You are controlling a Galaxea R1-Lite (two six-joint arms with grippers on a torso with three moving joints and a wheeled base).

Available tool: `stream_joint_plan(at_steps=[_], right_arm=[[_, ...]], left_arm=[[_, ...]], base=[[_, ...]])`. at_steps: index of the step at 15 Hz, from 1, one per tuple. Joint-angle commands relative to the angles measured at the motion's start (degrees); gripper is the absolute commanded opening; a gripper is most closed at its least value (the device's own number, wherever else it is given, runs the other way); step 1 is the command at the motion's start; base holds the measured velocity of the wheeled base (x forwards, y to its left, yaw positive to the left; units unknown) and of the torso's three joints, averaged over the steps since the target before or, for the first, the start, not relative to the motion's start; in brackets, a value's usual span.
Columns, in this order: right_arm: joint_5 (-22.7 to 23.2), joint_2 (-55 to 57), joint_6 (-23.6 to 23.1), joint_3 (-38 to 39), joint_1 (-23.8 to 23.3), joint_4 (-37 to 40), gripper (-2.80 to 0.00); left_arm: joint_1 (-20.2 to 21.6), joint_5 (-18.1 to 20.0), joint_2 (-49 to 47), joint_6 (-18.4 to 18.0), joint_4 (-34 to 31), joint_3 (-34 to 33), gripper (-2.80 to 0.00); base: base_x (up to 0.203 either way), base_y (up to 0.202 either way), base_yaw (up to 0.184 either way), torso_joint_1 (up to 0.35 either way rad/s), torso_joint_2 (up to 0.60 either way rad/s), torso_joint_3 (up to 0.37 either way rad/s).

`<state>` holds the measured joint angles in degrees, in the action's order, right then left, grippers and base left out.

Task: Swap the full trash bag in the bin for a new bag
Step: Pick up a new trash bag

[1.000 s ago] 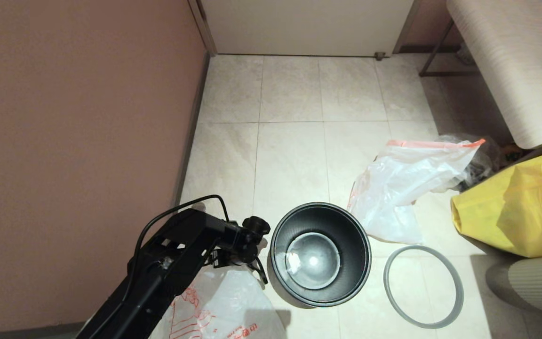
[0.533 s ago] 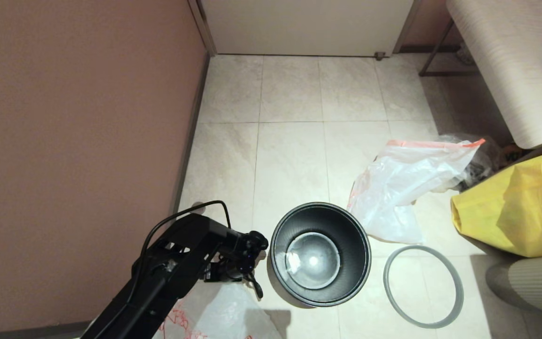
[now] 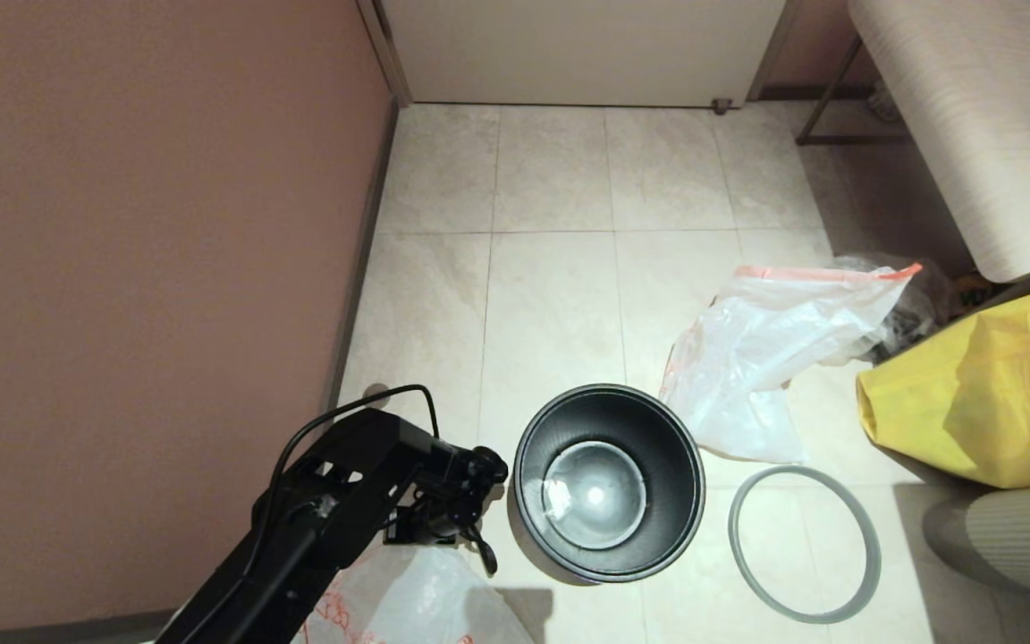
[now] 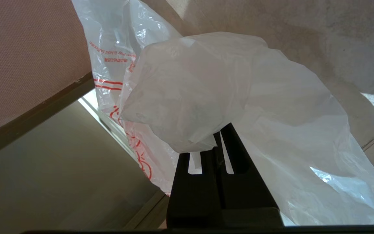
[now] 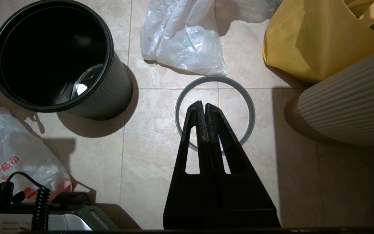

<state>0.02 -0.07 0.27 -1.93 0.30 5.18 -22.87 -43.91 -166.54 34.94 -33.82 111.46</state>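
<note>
Translucent white plastic bag with red print (image 4: 187, 97) — crumpled, no clear long axis — bunches over the left gripper (image 4: 218, 143), clamped on its film beside the round black plastic bin (image 3: 609, 483).

The black ribbed bin (image 3: 609, 483) is standing upright and unlined on the floor. The full trash bag (image 3: 770, 358) is lying crumpled just beside it. The red-printed new bag (image 4: 206, 94) is being pinched by the left gripper (image 4: 218, 143).
</note>
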Motion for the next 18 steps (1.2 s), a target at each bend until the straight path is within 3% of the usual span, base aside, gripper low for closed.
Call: stream_joint_plan(at_steps=[1,3,7,13,16,18], right_arm=[[0.1,0.1,0.0,0.0,0.0,0.1,-2.80],[0.1,0.1,0.0,0.0,0.0,0.0,-2.80],[0.1,0.1,0.0,0.0,0.0,0.0,-2.80],[0.0,0.1,0.0,0.0,0.0,0.0,-2.80],[0.0,0.1,0.0,0.0,0.0,0.0,-2.80],[0.1,0.1,0.0,0.0,0.0,0.1,-2.80]], left_arm=[[-0.1,-0.1,0.7,0.2,-0.6,-0.1,-2.80],[-0.5,0.9,2.9,2.6,-5.0,-0.2,-2.80],[-2.9,12.7,9.8,7.9,-16.2,-3.1,-2.80],[-5.0,22.1,21.5,8.0,-17.5,-16.3,-2.80],[-5.1,32.0,27.6,7.0,-22.4,-18.9,-2.80],[-4.8,33.2,28.6,6.3,-24.2,-19.2,-2.80]], base=[[0.000,0.000,0.000,0.000,0.00,0.000],[0.000,0.000,0.000,0.000,0.00,0.000],[0.000,0.000,0.000,0.000,0.00,0.000],[0.000,0.000,0.000,0.000,0.00,0.000],[0.000,0.000,0.000,0.000,0.00,0.000],[0.000,0.000,0.000,0.000,0.00,0.000]])
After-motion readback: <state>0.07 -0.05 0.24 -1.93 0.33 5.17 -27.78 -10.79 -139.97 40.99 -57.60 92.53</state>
